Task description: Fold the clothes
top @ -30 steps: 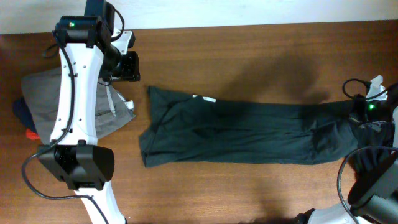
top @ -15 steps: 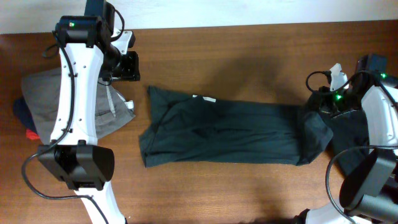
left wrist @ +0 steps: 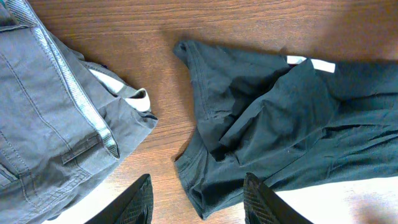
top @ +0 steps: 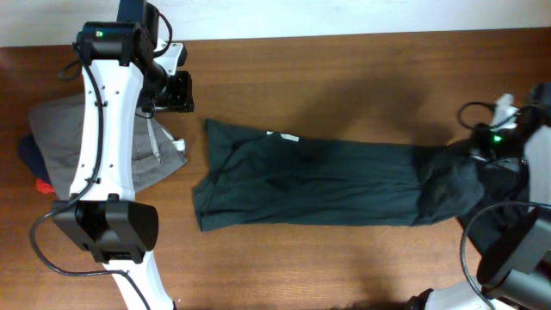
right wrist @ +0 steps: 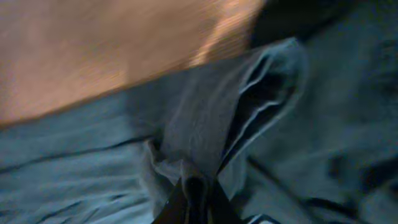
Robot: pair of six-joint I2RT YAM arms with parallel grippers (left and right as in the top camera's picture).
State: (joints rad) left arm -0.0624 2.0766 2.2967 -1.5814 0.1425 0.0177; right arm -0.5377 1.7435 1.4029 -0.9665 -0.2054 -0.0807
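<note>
Black fingers (right wrist: pixel 194 198) of the right gripper (right wrist: pixel 193 186) are pressed together at the bottom of the right wrist view. They pinch a ridge of the dark green T-shirt (right wrist: pixel 205 124), which rises in folds from the pinch. In the overhead view the right gripper (top: pixel 472 159) sits at the right edge of the frame, on the shirt's bunched right end.

The dark green T-shirt (top: pixel 327 185) lies in the middle of the brown wooden table (top: pixel 344 69). Its long axis runs left to right across the frame, tilted slightly down toward the right. The left end is broader and lies flat. A small white label (top: pixel 286 136) shows on its upper edge.

Only the right wrist view shows the grip itself, though it is blurred. Only the overhead view shows the shirt's full length. Darker fabric (top: pixel 508 185) lies under the right arm at the right edge, too hidden to tell what it is.

The left gripper (top: pixel 175 90) hangs at the upper left, apart from the shirt. In the left wrist view the left gripper (left wrist: pixel 198 183) stands partly open with nothing between its fingers (left wrist: pixel 140 202). That view also shows the shirt's left end (left wrist: pixel 280 124) crumpled, with the label (left wrist: pixel 311 63) at the upper right.

A grey cloth garment (left wrist: pixel 50 112) with stitched seams fills the left of that frame, near the shirt but not touching it. From overhead, the white left arm crosses this grey garment (top: pixel 56 129). A navy and red item (top: pixel 36 176) peeks out at the far left.
</note>
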